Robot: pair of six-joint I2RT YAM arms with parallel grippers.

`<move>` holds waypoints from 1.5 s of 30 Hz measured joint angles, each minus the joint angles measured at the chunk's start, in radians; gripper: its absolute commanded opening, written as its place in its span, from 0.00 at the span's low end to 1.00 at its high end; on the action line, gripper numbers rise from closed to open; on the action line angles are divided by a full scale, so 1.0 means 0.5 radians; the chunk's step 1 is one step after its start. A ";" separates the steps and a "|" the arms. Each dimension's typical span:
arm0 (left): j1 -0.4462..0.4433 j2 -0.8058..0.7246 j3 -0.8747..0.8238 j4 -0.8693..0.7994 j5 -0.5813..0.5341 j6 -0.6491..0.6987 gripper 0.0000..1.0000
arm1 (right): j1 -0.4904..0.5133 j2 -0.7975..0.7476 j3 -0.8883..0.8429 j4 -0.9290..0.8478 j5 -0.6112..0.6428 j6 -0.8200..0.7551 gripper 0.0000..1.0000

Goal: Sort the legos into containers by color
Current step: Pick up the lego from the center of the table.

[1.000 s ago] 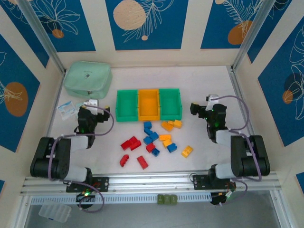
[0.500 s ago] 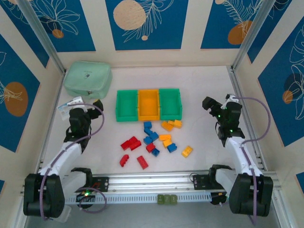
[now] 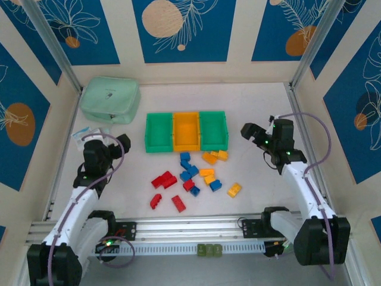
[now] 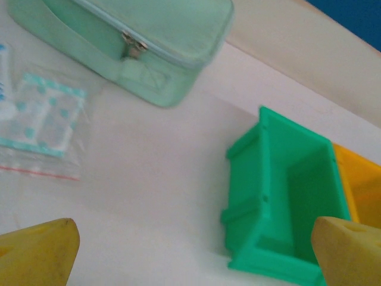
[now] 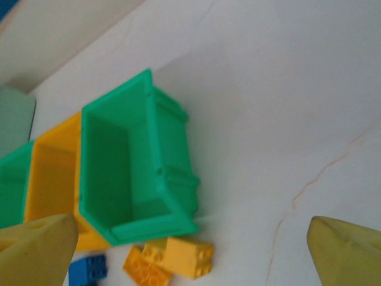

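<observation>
With the left fingers and right fingers both spread and empty, the yellow-orange legos lie on the desk just before the right green bin, nearest the right arm.

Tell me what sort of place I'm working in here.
Probably a robot test cell in a lab, not a home: white table walled by blue patterned panels, an aluminium rail along the near edge, and toy legos beside sorting bins.

The containers stand in a row on the worktop. The legos lie scattered just before them. Behind and left of the containers sits a pouch, and packets lie farther left.
</observation>
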 measured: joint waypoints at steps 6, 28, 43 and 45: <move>-0.104 -0.002 0.057 -0.153 0.262 -0.054 0.99 | 0.281 0.124 0.118 -0.293 0.085 -0.005 0.99; -0.995 0.523 0.150 0.084 0.253 -0.127 0.99 | 0.697 0.742 0.083 -0.269 0.277 0.230 0.89; -1.047 0.669 0.251 0.166 0.175 -0.146 0.99 | 0.685 1.031 0.156 -0.046 0.330 0.233 0.67; -1.048 0.669 0.252 0.165 0.170 -0.146 0.99 | 0.681 1.054 0.171 -0.018 0.332 0.226 0.64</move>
